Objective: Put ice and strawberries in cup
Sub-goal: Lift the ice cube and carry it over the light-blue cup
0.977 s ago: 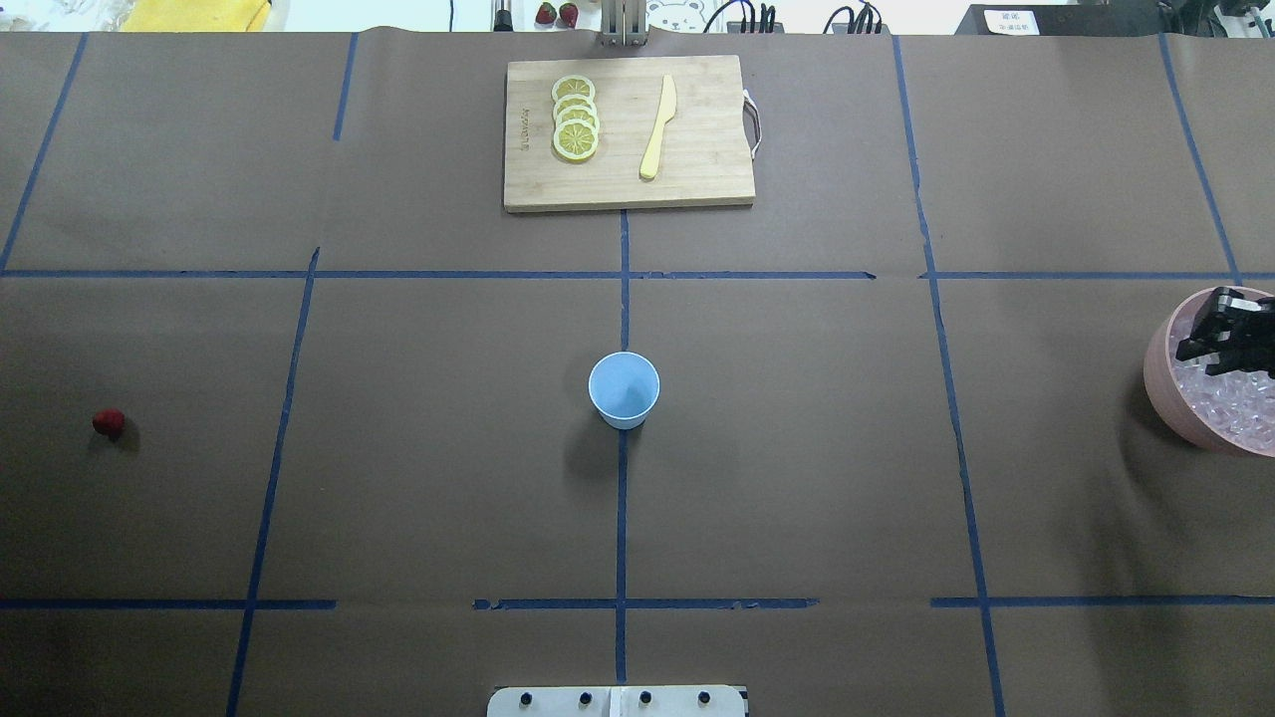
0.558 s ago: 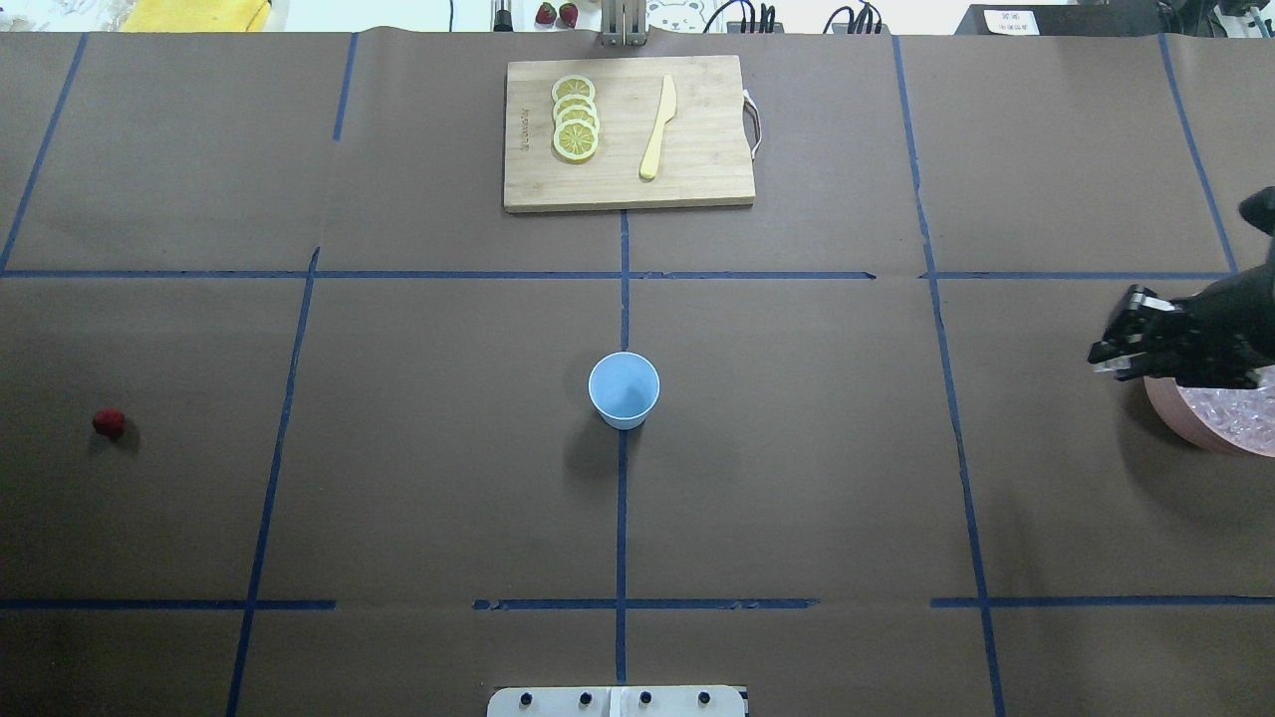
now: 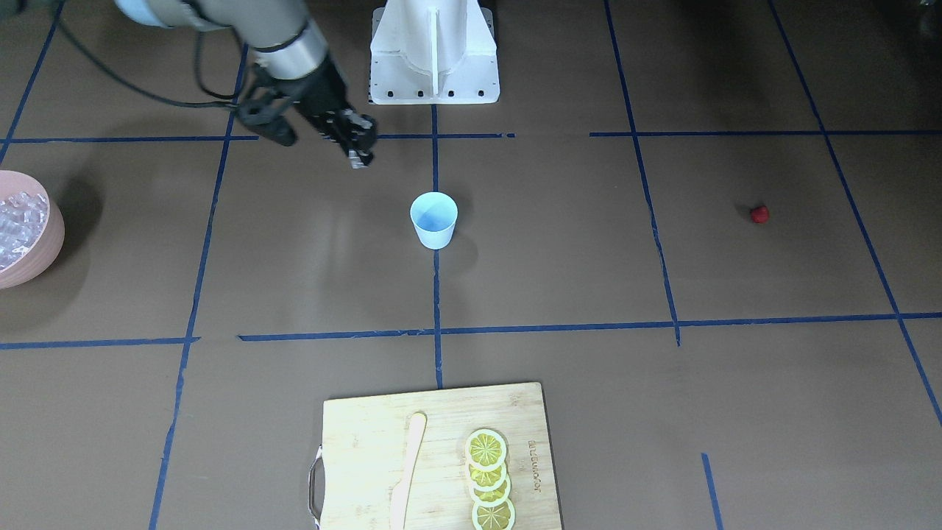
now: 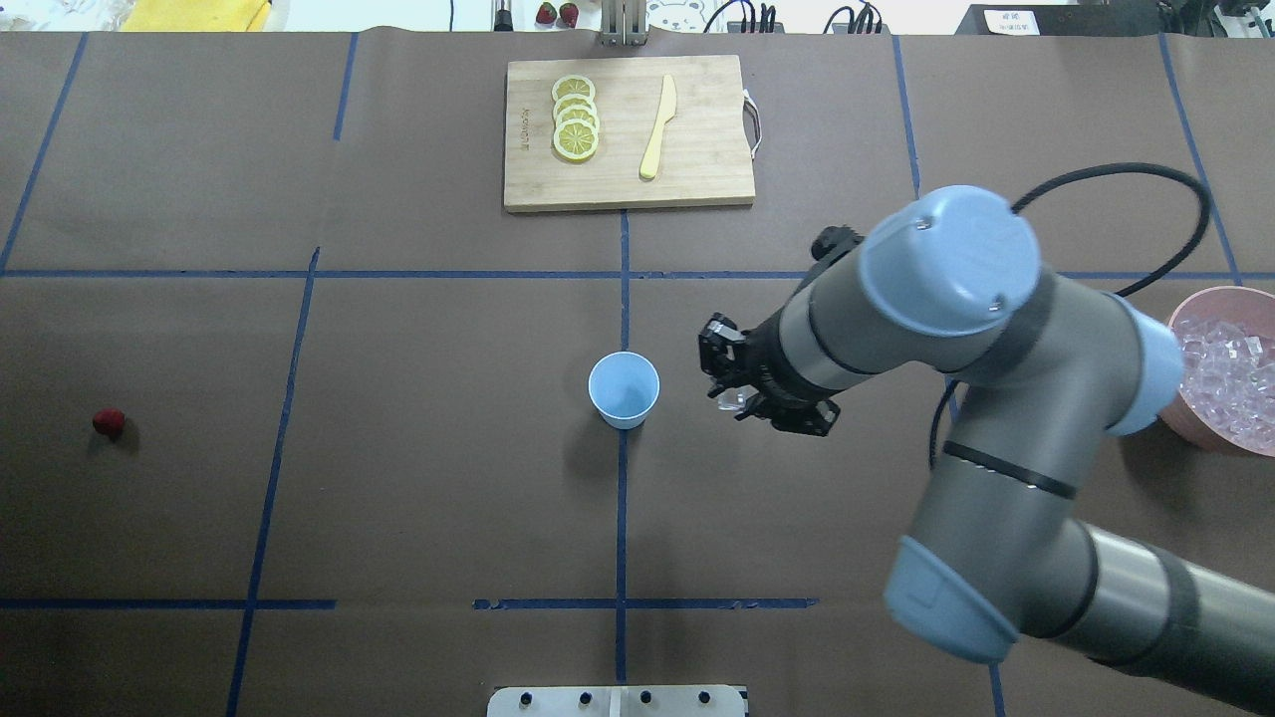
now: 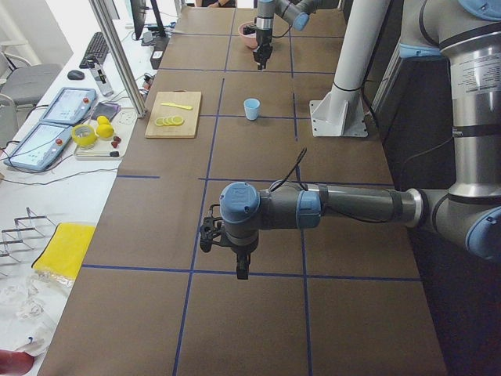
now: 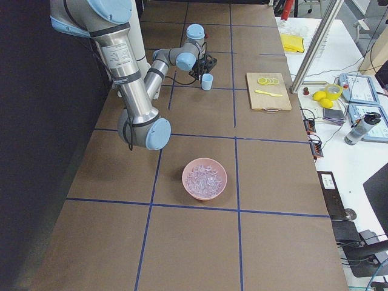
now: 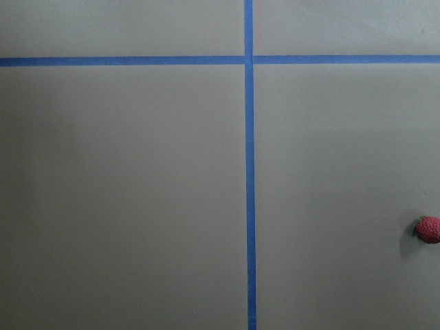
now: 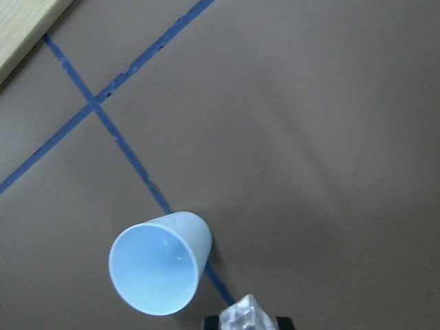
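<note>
Across the brown worktop, crossed by blue tape lines, the right arm extended toward the middle. A wooden cutting board with lemon slices lay at the far edge. A pink bowl heaped with ice stood far right. The pale blue cup stood upright at the centre. Just right of it, the right claw was clamped on one ice cube. The left claw hung above the worktop; whether its fingers were apart or together could not be told. The strawberry lay far left.
</note>
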Robot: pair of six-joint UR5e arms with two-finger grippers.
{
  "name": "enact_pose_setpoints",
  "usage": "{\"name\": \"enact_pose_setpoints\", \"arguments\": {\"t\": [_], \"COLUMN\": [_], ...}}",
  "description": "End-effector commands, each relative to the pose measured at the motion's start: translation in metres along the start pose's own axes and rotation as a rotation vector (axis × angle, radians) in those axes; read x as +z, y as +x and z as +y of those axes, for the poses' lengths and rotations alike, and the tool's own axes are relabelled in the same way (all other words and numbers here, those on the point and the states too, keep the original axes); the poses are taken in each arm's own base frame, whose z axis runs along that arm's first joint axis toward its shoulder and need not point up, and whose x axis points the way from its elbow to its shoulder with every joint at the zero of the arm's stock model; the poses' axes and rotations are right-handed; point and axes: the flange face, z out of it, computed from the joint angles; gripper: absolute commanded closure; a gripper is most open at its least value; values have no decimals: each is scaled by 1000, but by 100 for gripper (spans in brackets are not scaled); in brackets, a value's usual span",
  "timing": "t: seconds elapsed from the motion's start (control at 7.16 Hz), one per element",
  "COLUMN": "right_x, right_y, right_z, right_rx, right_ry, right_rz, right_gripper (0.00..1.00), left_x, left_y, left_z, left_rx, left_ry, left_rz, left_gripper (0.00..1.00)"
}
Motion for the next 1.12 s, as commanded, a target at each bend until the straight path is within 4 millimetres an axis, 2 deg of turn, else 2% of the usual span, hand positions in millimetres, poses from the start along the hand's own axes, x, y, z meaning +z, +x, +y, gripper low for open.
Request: {"name": "enact_pose_setpoints", "arguments": {"t": [0.0, 0.14, 0.28, 0.56, 0.84, 0.98], "right_x": [40, 62, 78, 89, 90, 91], "right_y": [-65, -90, -101, -93, -87, -86], "right_z": [25, 23, 20, 17, 15, 14], "right_rx": [43, 56, 60, 66, 67, 68], "right_ry": [32, 65, 72, 77, 79, 80], "right_rz": [-7, -15, -7, 16, 20, 22], "right_gripper": [95, 95, 95, 89, 87, 71], "left_x": [-1, 0, 0, 0, 0, 0], "left_y": [1, 0, 0, 1, 1, 1], "left_z": [1, 2, 2, 3, 3, 3], "left_rx": [2, -1, 0, 0, 0, 0], "left_ry": [1, -1, 0, 0, 0, 0], "left_rz": [0, 0, 0, 0, 0, 0], "left_gripper": [0, 0, 0, 0, 0, 0]}}
